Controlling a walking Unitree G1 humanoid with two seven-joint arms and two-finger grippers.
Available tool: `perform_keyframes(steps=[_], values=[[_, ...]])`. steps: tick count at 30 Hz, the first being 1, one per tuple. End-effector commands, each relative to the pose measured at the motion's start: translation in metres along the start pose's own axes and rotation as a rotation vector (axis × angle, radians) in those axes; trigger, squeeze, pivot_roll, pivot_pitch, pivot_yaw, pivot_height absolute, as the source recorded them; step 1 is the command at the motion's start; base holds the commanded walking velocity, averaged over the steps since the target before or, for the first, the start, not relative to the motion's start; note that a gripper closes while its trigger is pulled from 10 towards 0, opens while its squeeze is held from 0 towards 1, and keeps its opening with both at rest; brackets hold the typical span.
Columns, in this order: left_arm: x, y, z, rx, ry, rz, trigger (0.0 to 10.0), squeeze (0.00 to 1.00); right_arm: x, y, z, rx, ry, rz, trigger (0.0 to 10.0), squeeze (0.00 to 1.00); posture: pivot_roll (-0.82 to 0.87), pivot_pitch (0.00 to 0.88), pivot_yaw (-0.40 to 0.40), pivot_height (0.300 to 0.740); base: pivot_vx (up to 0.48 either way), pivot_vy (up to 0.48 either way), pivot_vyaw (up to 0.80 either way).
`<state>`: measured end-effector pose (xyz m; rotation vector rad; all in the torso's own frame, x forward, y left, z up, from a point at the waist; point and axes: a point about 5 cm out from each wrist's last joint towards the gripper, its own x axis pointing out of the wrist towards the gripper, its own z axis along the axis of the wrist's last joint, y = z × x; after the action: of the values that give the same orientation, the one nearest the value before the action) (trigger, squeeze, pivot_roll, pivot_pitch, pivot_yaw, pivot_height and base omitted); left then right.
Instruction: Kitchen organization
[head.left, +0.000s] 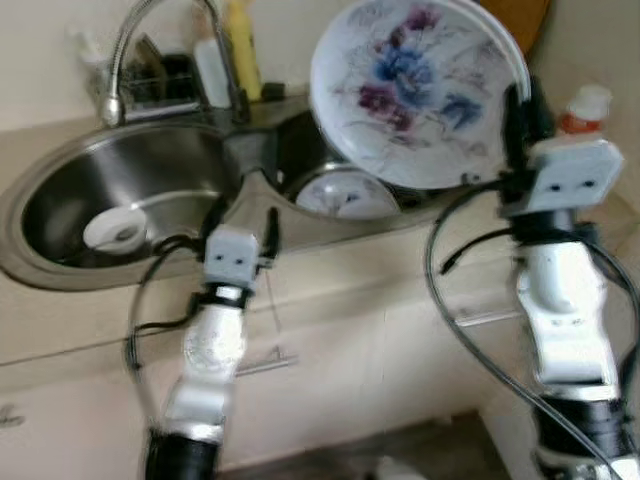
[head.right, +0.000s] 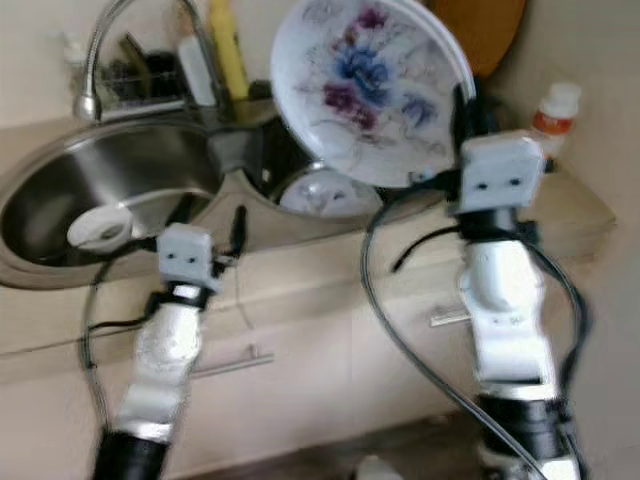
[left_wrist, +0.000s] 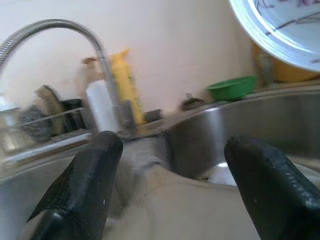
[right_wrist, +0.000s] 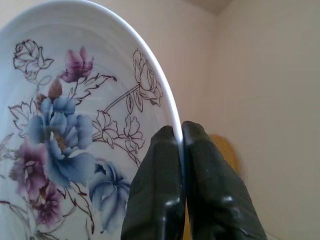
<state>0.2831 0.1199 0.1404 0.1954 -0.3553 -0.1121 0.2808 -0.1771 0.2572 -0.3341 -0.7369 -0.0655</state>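
My right gripper (head.left: 517, 110) is shut on the rim of a large white plate with blue and purple flowers (head.left: 415, 85), held up and tilted above the right sink basin. In the right wrist view the two black fingers (right_wrist: 200, 185) pinch the flowered plate's (right_wrist: 75, 125) edge. A second flowered dish (head.left: 345, 195) lies in the right basin below. My left gripper (head.left: 245, 222) stands open over the ridge between the two basins (left_wrist: 150, 190), nothing between its fingers (left_wrist: 85, 185). A small white bowl (head.left: 115, 230) sits in the left basin (head.left: 60, 200).
A curved faucet (head.left: 150, 30) rises behind the sink, with a yellow bottle (head.left: 240, 45), a white bottle (head.left: 210, 70) and a wire rack (head.left: 160, 80) next to it. An orange-labeled bottle (head.left: 580, 105) stands on the counter at right. A green bowl (left_wrist: 232, 87) sits beyond the basin. Cabinet doors (head.left: 350, 370) lie below.
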Motion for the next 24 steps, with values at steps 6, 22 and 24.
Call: perform_keyframes(steps=[6,22,24], values=[[-0.004,0.010,-0.003,0.014,0.007,0.031,10.0,0.00,0.003,0.011,0.002,-0.010,0.008,0.025,0.0,0.00,-0.17,0.000,0.037,0.740,0.000,0.000,0.67],[-0.002,0.010,-0.002,0.023,0.000,0.033,10.0,0.00,0.013,-0.017,-0.081,-0.077,0.536,-0.131,4.5,0.00,-0.16,0.000,0.028,0.740,0.000,0.000,0.00],[-0.002,0.011,-0.002,0.025,0.000,0.035,10.0,0.00,0.010,-0.018,-0.088,-0.073,0.583,-0.135,7.2,0.00,-0.16,0.000,0.028,0.740,0.000,0.000,0.00]])
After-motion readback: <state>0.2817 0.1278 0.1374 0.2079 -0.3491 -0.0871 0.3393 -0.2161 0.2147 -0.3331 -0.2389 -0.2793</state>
